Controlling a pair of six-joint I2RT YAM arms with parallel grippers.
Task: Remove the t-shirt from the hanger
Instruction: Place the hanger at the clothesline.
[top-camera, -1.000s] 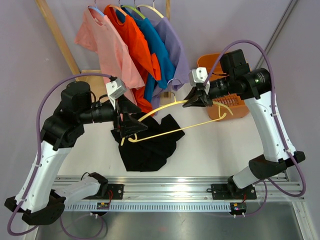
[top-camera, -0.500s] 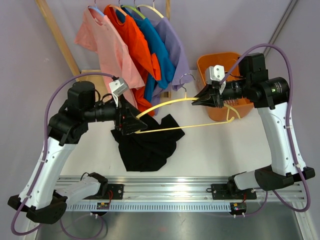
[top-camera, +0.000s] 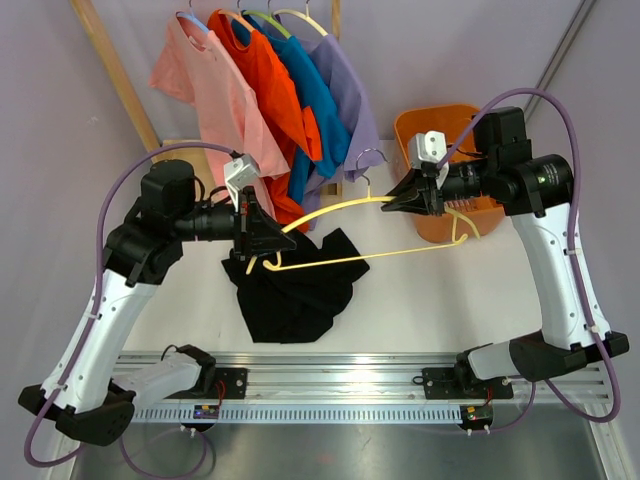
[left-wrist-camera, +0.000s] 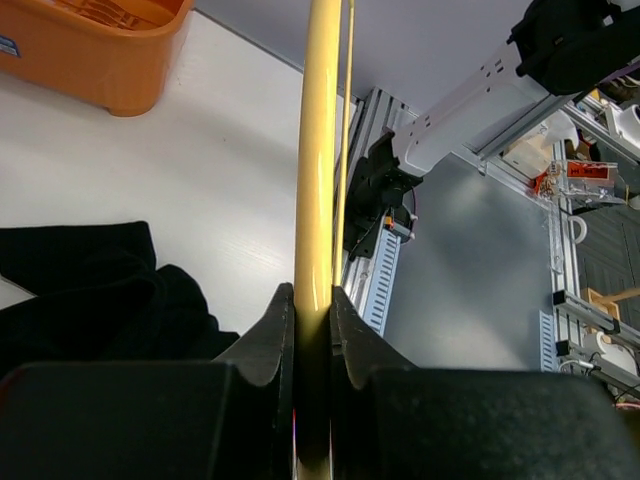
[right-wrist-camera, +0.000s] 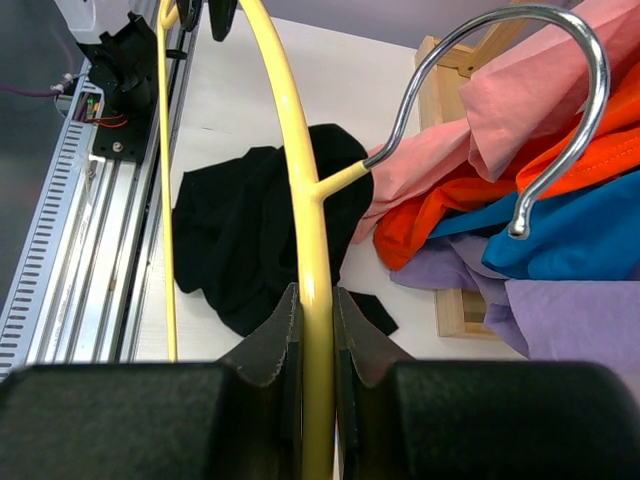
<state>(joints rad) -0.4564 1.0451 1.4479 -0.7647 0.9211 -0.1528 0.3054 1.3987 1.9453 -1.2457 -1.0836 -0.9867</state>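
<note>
Glossy yellow plastic, smooth and shiny: the hanger (top-camera: 340, 207) runs between the matt black plastic fingers (left-wrist-camera: 265, 340) of my left pincer (left-wrist-camera: 312, 300) and those of my right pincer (right-wrist-camera: 315, 300). Just beyond my right pincer, its hook (right-wrist-camera: 525, 12) is polished bare metal, mirror-bright. Below my left pincer the black t-shirt (top-camera: 295, 295) is soft, matt, creased cloth on a smooth white table (top-camera: 430, 300). Beside my right pincer the orange bin (top-camera: 408, 128) is glossy plastic. Past my left pincer, hung shirts (top-camera: 275, 85) of matt cloth drape a pale bare-wood rack (top-camera: 112, 75).
</note>
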